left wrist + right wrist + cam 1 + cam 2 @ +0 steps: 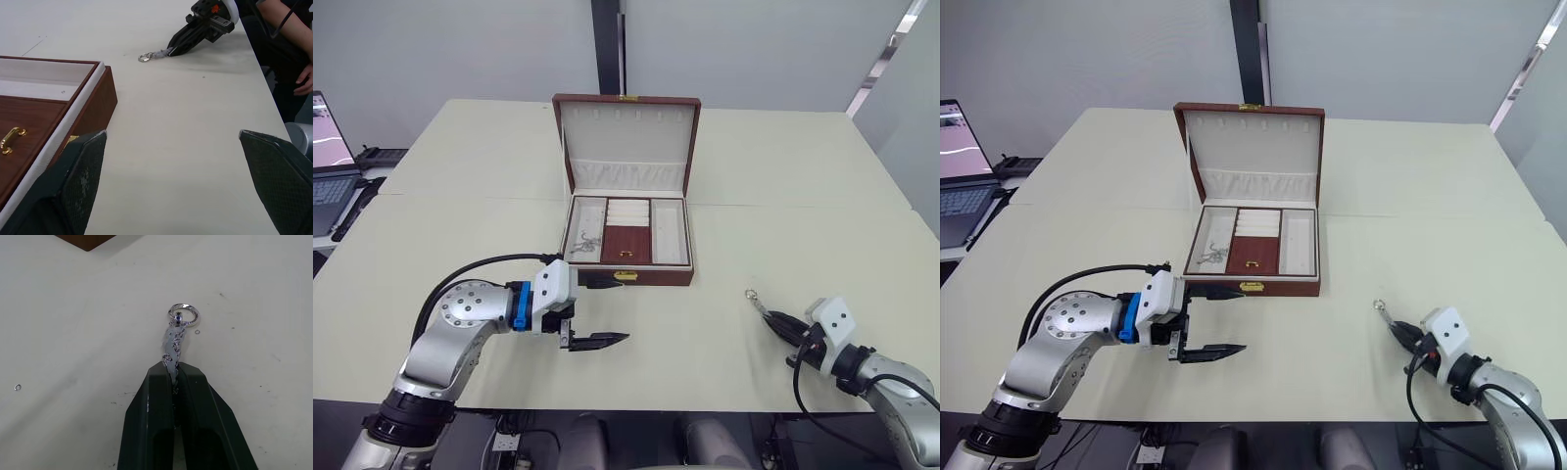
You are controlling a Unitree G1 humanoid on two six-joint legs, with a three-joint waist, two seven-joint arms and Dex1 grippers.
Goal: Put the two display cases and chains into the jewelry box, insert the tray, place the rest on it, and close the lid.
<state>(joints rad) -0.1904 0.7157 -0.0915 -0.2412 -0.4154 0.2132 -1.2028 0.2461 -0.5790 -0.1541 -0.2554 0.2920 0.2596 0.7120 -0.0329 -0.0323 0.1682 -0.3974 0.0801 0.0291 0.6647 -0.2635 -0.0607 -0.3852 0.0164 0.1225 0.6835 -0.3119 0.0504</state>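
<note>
- The jewelry box (pixel 628 240) stands with its lid (pixel 626 145) raised, ready for loading, right beside the left jaws.
- The tray (pixel 628 233) seems already inserted.
- The left gripper (pixel 597 311) waits, jaws apart.
- The right gripper (pixel 175 377) is clamped on a chain (pixel 177 335), its ring end ahead of the tips, probably for carrying to the tray.

Cream table (pixel 460 215) before grey walls (pixel 440 49); laptop (pixel 331 166) at its left.

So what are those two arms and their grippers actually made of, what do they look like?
Both arms are rounded silver metal segments with black cables looping alongside. The left arm has a blue ring before a white wrist block; the left gripper has two tapered black fingers. The right gripper matches, behind a white block with small red detail.
</note>
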